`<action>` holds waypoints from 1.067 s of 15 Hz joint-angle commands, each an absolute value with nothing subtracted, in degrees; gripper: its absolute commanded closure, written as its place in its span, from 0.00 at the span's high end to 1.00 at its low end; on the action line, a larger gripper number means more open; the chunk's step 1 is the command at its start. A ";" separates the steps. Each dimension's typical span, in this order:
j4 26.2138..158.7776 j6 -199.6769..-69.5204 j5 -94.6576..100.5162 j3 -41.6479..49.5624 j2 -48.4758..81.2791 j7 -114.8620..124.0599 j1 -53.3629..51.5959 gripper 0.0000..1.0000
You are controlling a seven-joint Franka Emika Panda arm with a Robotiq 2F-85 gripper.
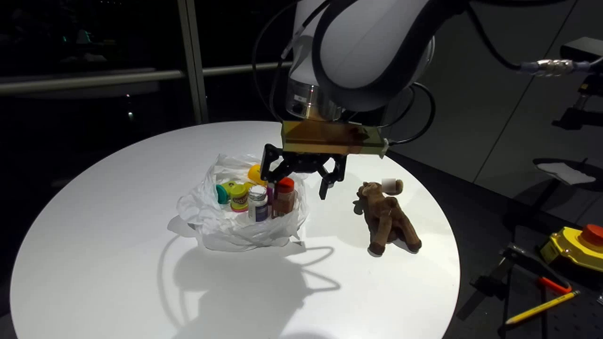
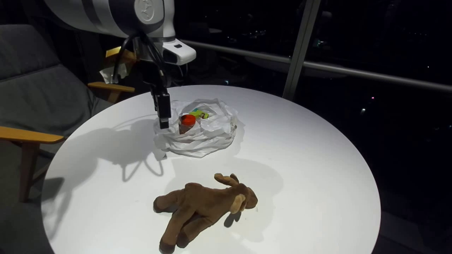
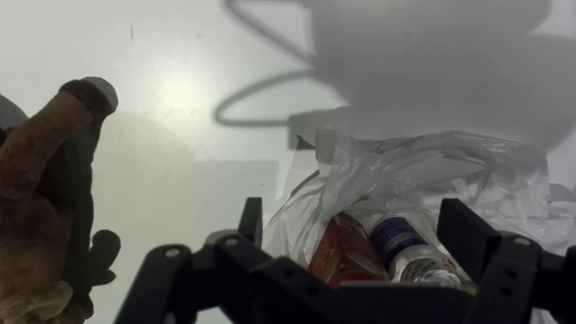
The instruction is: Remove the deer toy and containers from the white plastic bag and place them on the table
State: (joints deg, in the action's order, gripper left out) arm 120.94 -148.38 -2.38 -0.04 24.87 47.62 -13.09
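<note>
Loads of free table lower left in an exterior view, deer toy near its right edge, bag bunched around containers left-centre, gripper fingers spread.

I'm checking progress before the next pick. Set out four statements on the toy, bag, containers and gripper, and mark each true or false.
1. The dark brown plush deer toy lies on the round white table. True.
2. The black two-fingered gripper is shut on the toy. False: the gripper is open and holds nothing.
3. The reddish-brown container with a red cap sits inside the crinkled white plastic bag. True.
4. The white bottle with a dark label lies beside the toy. False: that bottle is in the bag.
</note>
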 commanded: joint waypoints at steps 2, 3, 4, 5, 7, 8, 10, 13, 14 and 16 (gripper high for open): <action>115.81 -149.31 -0.98 2.45 28.86 51.19 -14.93 1.00; 115.18 -149.32 -1.00 2.86 29.29 51.58 -15.06 1.00; 114.64 -149.42 -0.92 3.33 29.72 52.09 -15.29 1.00; 114.16 -149.45 -0.95 3.64 30.12 52.38 -15.41 1.00; 113.42 -149.43 -0.99 4.16 30.91 53.09 -15.60 1.00; 113.04 -149.34 -1.13 4.23 31.34 53.32 -15.61 1.00; 112.49 -149.53 -1.26 4.48 32.00 53.98 -15.73 1.00; 111.85 -150.42 -1.35 4.94 32.58 55.50 -15.94 1.00; 111.69 -150.61 -1.40 5.02 32.63 55.85 -15.93 1.00; 111.60 -151.27 -1.00 5.56 32.59 56.79 -16.25 1.00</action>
